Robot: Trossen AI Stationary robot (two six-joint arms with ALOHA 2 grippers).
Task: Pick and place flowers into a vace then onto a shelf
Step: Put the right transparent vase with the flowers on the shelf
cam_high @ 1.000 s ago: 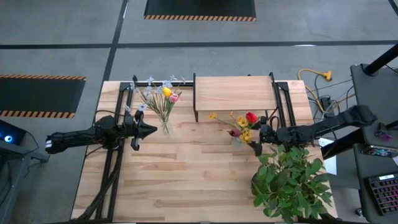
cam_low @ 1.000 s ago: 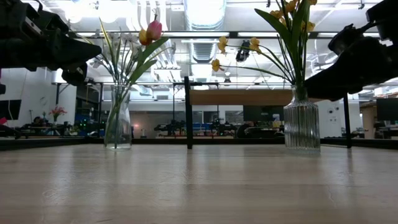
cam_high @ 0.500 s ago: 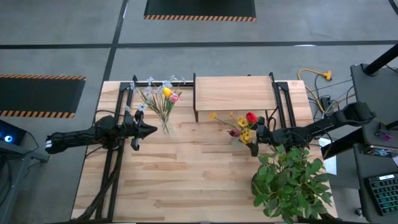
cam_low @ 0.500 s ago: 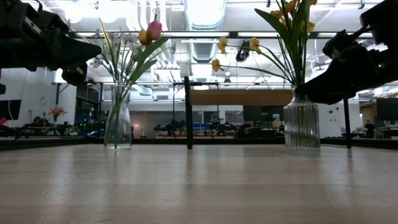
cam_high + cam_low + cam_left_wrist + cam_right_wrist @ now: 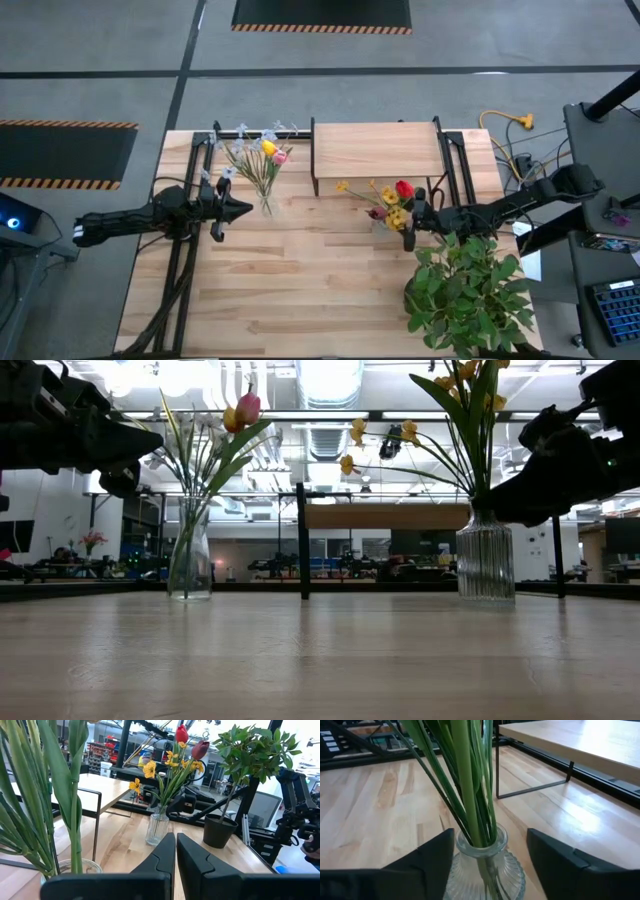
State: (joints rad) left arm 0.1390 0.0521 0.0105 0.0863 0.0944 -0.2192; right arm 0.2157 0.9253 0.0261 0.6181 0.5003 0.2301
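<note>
right wrist view, right gripper (image 5: 492, 855) level, jaws wide astride ribbed vase (image 5: 485, 867) neck, left gripper (image 5: 232, 210) jaws closed

Table (image 5: 300, 290): light wood planks, on a black metal frame.
Potted plant (image 5: 467, 292): bushy, green-leaved, in a dark pot, at the table's front right corner.
Floor mats: two black mats with orange-striped edges, one beyond the table (image 5: 321, 14), one to its left (image 5: 60, 150).
Yellow cable (image 5: 503, 122): coiled on the grey floor off the table's far right corner.
Keyboard (image 5: 612, 308): on a stand at the right edge.
</note>
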